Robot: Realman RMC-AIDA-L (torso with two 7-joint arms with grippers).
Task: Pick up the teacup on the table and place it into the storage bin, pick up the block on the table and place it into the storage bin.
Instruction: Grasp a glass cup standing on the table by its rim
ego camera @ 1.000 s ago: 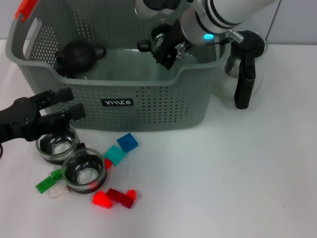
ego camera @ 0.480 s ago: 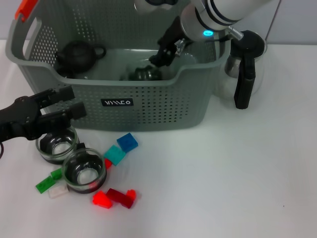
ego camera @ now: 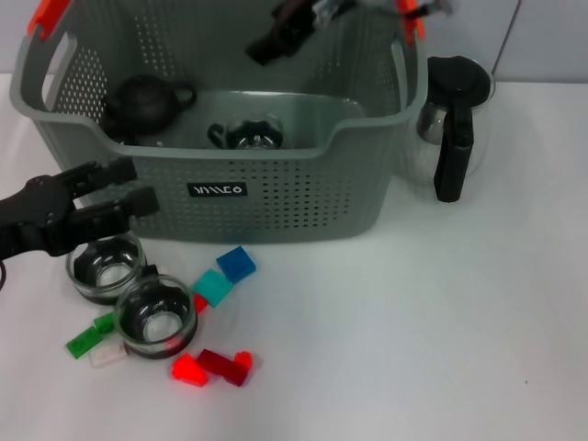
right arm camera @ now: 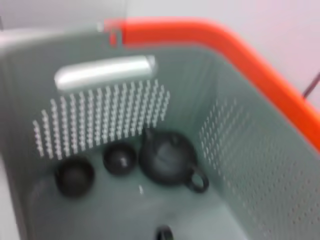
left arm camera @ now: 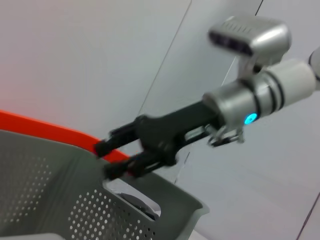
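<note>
right gripper [ego camera: 262,48] hangs above the storage bin [ego camera: 276,197], jaws parted and empty. one glass teacup [ego camera: 246,135] lies inside the bin near a black teapot [ego camera: 142,101]. left gripper [ego camera: 124,186] hovers well above two glass teacups [ego camera: 156,315] on the counter [ego camera: 441,312], jaws spread and empty. coloured blocks, including a blue block [ego camera: 236,263], lie beside them. judgement: cups are light, rigid, slippery and fragile; grip across the rim. blocks are light and hard; pinch flat sides.
</note>
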